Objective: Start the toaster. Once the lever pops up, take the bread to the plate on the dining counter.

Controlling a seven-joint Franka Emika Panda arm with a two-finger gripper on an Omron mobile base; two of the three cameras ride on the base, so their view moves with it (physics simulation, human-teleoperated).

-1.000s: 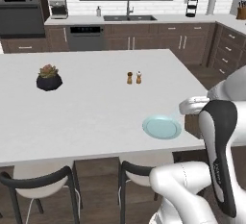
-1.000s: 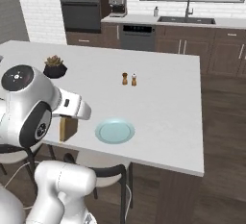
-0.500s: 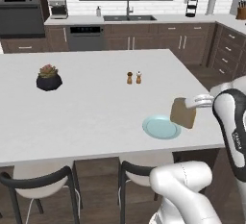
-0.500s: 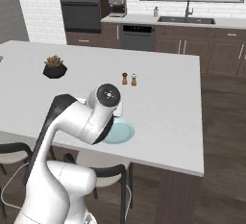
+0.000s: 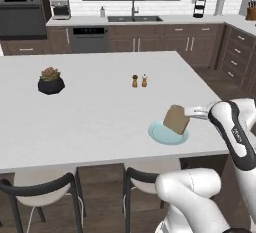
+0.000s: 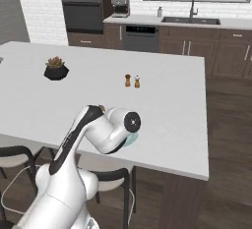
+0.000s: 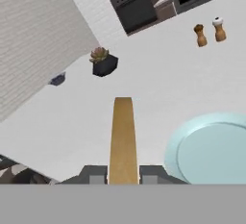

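The jaws (image 7: 123, 174) are clamped on the bread (image 5: 176, 119), holding it edge-on between them above the white island counter (image 5: 95, 112). The slice sticks out ahead of the jaws over the near rim of the plate (image 5: 160, 134); in the hand view the plate (image 7: 211, 151) lies just right of the jaws. Two shakers (image 5: 139, 81) and a potted plant (image 5: 50, 80) stand well beyond.

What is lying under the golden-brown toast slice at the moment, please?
The toast slice, shut in the hand, hangs over the round pale teal plate on the white island counter. It covers part of the plate's surface.
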